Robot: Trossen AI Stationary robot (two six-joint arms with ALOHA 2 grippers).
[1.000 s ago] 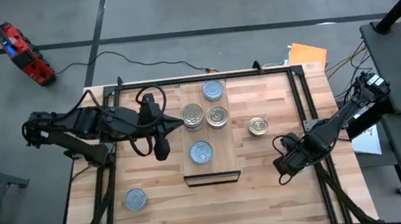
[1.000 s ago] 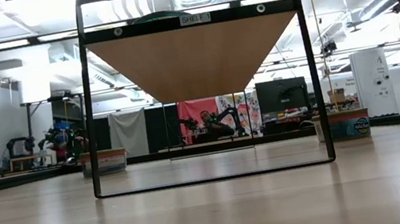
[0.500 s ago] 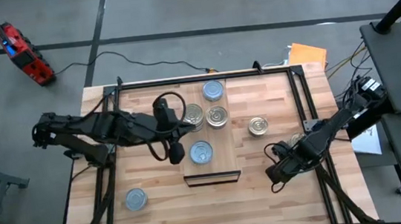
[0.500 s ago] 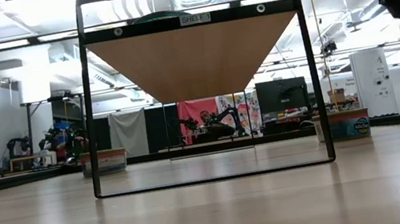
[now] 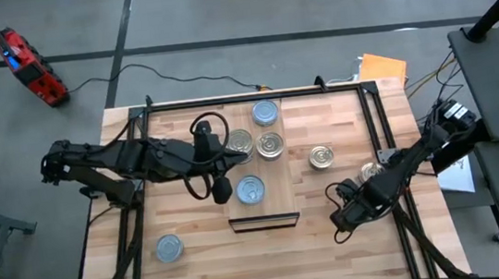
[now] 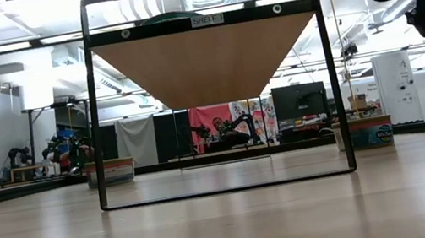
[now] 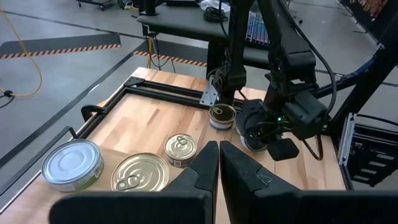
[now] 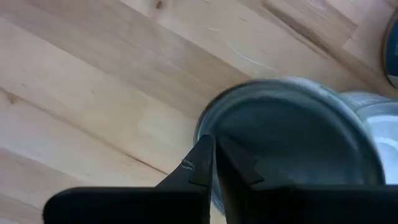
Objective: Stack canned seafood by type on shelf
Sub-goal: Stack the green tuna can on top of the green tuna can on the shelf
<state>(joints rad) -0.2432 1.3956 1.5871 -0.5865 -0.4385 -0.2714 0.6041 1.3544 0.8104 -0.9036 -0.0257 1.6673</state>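
Now the right pincer (image 5: 343, 215) hangs closed and empty over a tin (image 8: 289, 134) on the bench (image 5: 207, 265), right of the shelf (image 5: 260, 199). It should open wide, centre over the lid, then descend. Left pincer (image 5: 220, 190), closed, waits beside the shelf.

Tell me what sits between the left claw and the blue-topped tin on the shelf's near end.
Nothing: in the high view the left claw sits right beside that tin.

Four tins (image 5: 249, 190) upright on pale shelf (image 5: 282, 168); one gold-topped tin (image 5: 321, 157) beside; blue-grey tin (image 5: 169, 248) apart.
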